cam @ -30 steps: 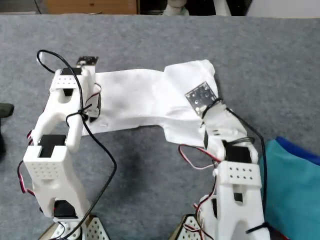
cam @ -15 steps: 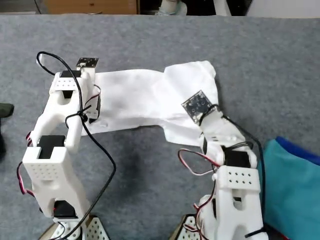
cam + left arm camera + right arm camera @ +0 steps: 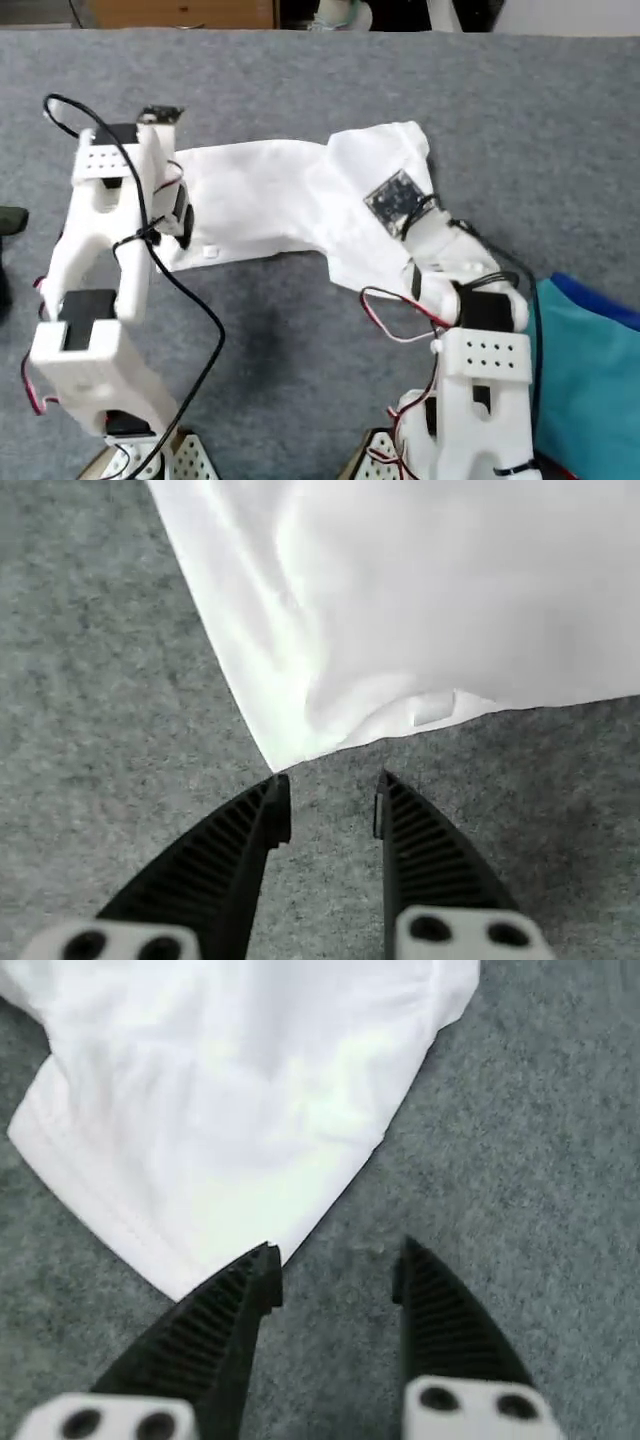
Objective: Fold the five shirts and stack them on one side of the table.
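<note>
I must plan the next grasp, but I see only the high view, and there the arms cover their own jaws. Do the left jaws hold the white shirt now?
Observer: No. In the left wrist view the left jaws stand open and empty. A corner of the white shirt lies on the grey table, right at the tip of one jaw and not between them.
Operator: Thank you. And the right jaws?
Observer: They are open too, with only bare table between them. A stitched hem of the shirt lies flat there, and the cloth's edge reaches one jaw tip.
</note>
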`<state>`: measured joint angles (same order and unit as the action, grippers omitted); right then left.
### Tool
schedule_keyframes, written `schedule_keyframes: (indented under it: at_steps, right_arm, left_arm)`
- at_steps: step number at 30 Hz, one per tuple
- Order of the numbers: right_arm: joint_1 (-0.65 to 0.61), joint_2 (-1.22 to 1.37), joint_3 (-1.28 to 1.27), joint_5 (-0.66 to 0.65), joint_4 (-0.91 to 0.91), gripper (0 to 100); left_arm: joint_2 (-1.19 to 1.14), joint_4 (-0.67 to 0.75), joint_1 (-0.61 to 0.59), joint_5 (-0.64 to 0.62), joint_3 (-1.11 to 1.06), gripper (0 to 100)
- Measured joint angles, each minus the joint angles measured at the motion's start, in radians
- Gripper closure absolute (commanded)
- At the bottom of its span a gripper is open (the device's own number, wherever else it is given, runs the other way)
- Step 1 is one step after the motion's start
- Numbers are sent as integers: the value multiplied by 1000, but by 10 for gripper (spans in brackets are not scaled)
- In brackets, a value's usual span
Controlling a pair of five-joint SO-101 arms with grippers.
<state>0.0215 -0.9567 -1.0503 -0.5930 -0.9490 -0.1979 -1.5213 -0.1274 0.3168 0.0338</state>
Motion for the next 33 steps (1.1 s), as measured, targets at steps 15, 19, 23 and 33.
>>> schedule_keyframes:
  at_steps: [15,19,23,33]
  right_arm:
    - [-84,606,486,351,110,990]
    - [-92,913,729,454,112,990]
    - [-92,1201,956,539,117,990]
    - [-87,1712,1404,611,64,990]
  left_arm:
    - [-3,170,-5,-322,95,981]
    - [-107,288,-5,-446,95,981]
    - [-203,410,-3,-522,127,981]
    - [-476,520,-43,-563,296,981]
